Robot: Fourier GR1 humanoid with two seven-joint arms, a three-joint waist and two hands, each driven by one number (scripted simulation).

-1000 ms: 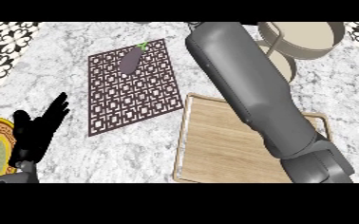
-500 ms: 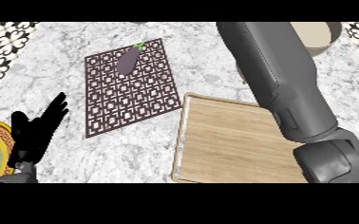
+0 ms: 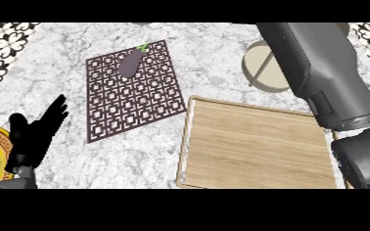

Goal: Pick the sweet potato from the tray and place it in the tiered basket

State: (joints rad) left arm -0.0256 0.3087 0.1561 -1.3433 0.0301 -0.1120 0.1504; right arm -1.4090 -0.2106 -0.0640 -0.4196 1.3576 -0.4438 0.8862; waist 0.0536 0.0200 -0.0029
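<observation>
- No sweet potato to be seen anywhere: not on the tray (image 3: 254, 147), whose wooden floor shows bare, nor elsewhere on the marble counter (image 3: 209, 54).
- Cannot tell its bearing or long axis from either hand. Possibly carried above the top edge of the view, or hidden behind the right forearm (image 3: 311, 63); a guess only.
- Right hand not in view, so cannot tell whether spread, curled or holding anything. Only the grey forearm shows, running from 4 o'clock up to 1 o'clock.
- Forearm crosses over the right side of the tiered basket (image 3: 262, 71), a pale round shape at 2 o'clock with its left part showing.
- Judged from that lie, right arm far nearer the basket than the left, and the likely one for the placing.
- Left hand (image 3: 36, 137) rests at 8 o'clock near the edge, fingers straight and up, holding nothing, well apart from tray and basket.
- Tray sits at 5 o'clock, just below the basket and touching nothing else.
- Patterned mat (image 3: 137, 103) lies at 10 o'clock, its lower right corner just beside the tray's top left corner.
- Eggplant (image 3: 128, 62) lies on the mat's upper part at 11 o'clock, long axis pointing toward 1 o'clock, green stem uppermost. Not the task's thing, and well clear of the basket.
- Nothing seen standing between tray and basket except the forearm itself.
</observation>
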